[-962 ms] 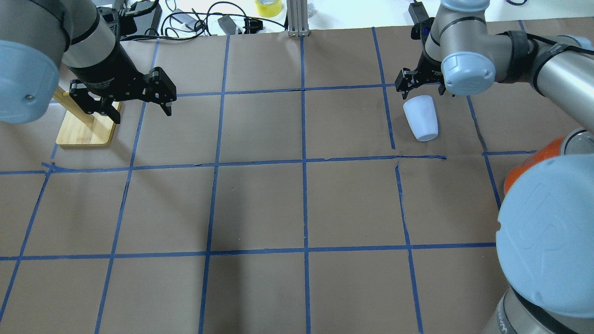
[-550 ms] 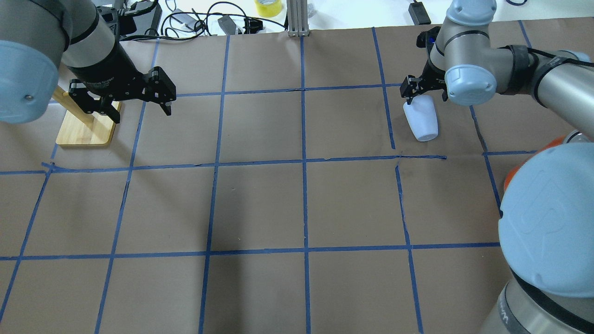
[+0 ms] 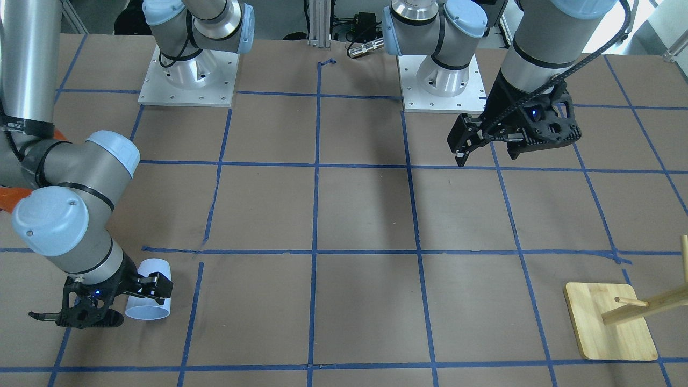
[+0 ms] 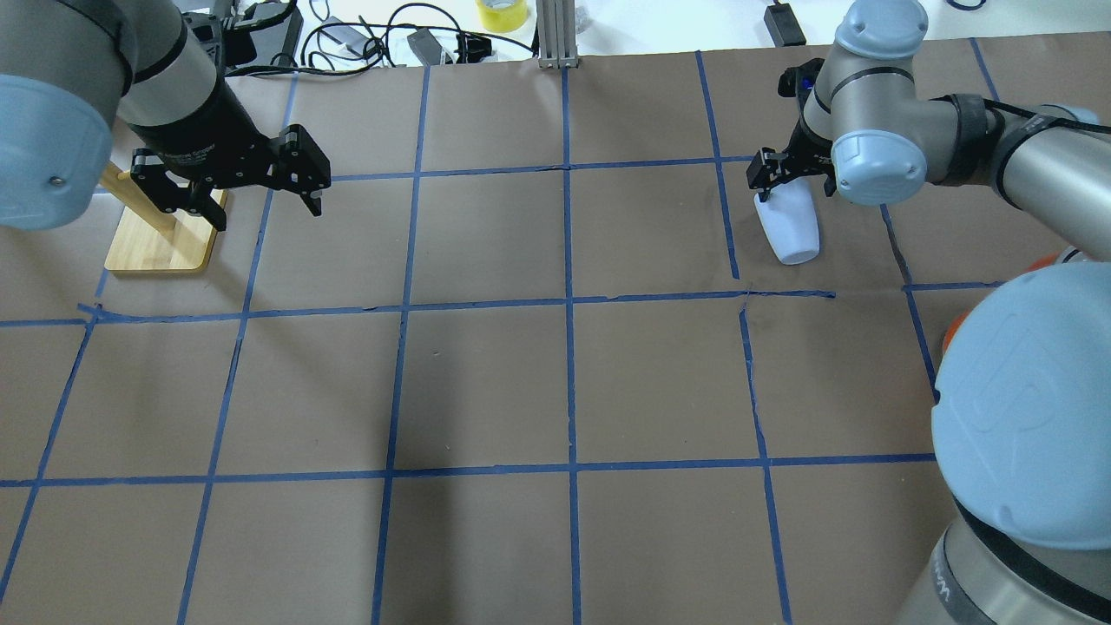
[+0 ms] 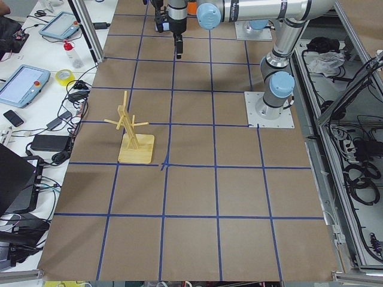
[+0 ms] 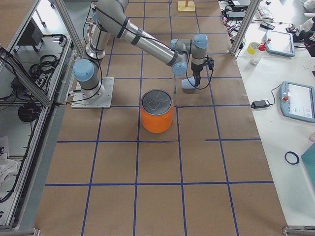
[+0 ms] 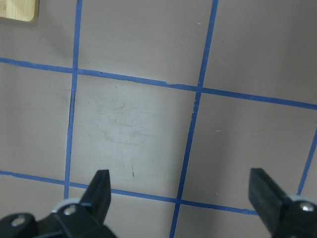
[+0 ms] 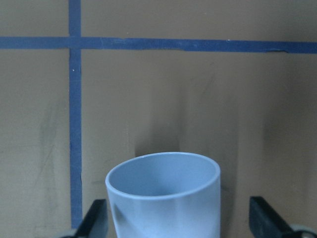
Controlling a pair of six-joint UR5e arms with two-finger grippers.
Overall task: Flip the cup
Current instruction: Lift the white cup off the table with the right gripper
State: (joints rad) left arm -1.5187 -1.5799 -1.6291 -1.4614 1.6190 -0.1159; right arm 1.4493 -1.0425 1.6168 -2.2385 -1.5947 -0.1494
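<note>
The pale lavender-blue cup (image 4: 792, 233) lies on its side on the brown paper at the far right, its wide open mouth pointing away from the robot. It also shows in the front view (image 3: 149, 301) and the right side view (image 6: 187, 84). My right gripper (image 4: 786, 186) is open and stands over the cup's mouth end, a finger on each side. In the right wrist view the cup's rim (image 8: 163, 178) sits between the two fingers (image 8: 96, 218) without touching them. My left gripper (image 4: 262, 208) is open and empty above the table, far to the left; it also shows in the left wrist view (image 7: 182, 193).
A large orange can with a silver lid (image 6: 157, 112) stands near the robot's side of the cup. A wooden peg rack (image 4: 161, 239) stands beside my left gripper, also seen in the front view (image 3: 610, 321). Cables and a tape roll (image 4: 502, 12) lie beyond the table's far edge.
My right gripper has come down and slightly right, from just beyond the cup's far end to straddling it. The cup and the left arm have not moved.
</note>
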